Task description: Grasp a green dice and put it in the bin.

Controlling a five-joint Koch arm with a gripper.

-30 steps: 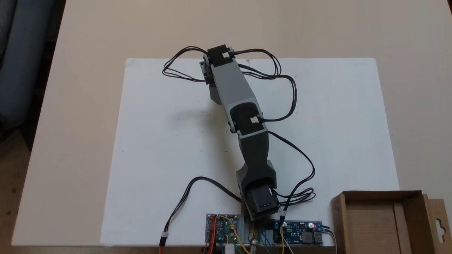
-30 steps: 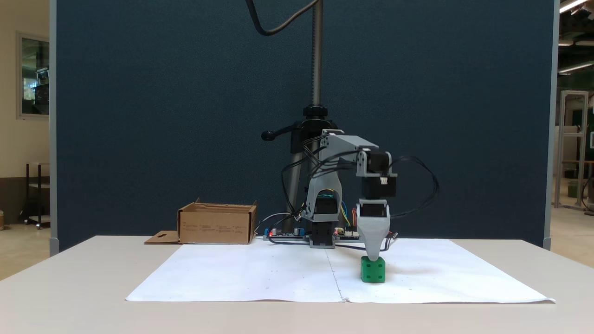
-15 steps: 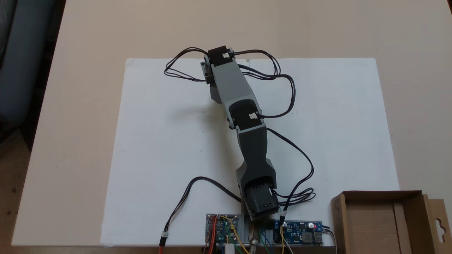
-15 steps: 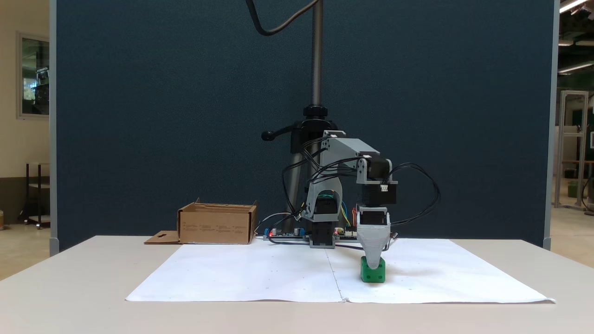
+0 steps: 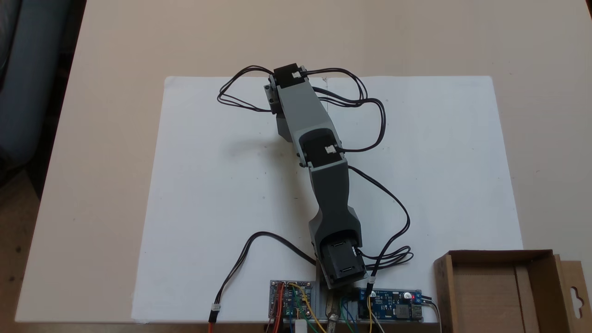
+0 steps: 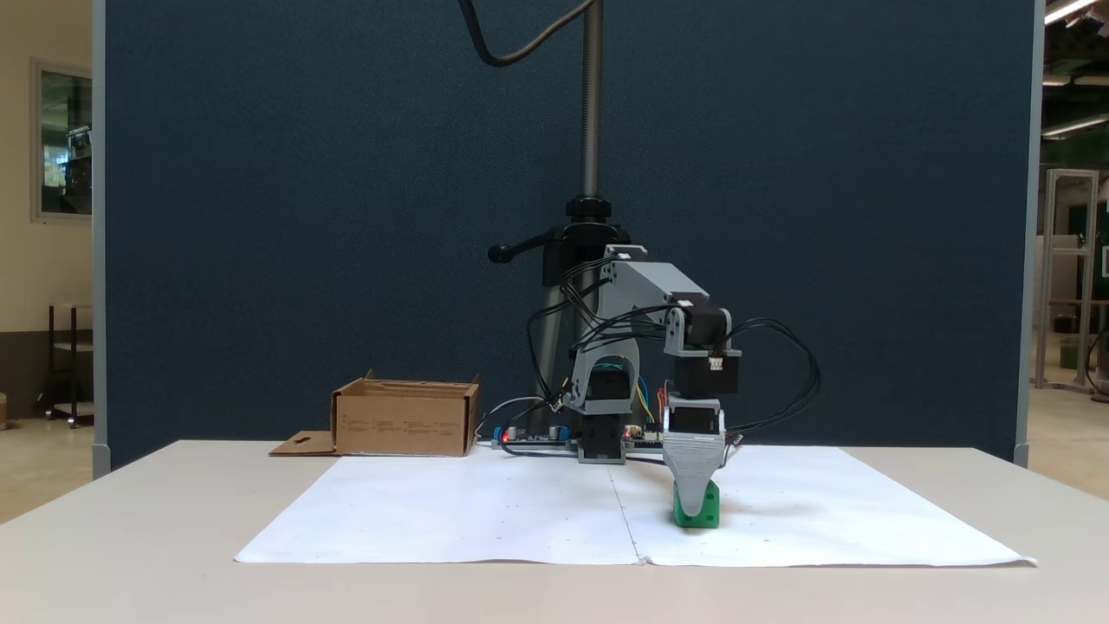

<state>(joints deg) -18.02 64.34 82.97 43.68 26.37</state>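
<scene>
The end effector [image 6: 693, 511] points straight down over the green dice [image 6: 706, 513], its ribbed grey front jaw covering the cube's face; whether it grips cannot be told. The square-sided plastic cube sits flat on white paper [image 6: 485, 511]. The matte cardboard bin [image 6: 405, 419] stands at nine o'clock on the counter [image 6: 130, 563].

Green dice [image 6: 703, 511] on the paper sheet [image 6: 485, 511], bin [image 6: 405, 421] far left behind it.
</scene>
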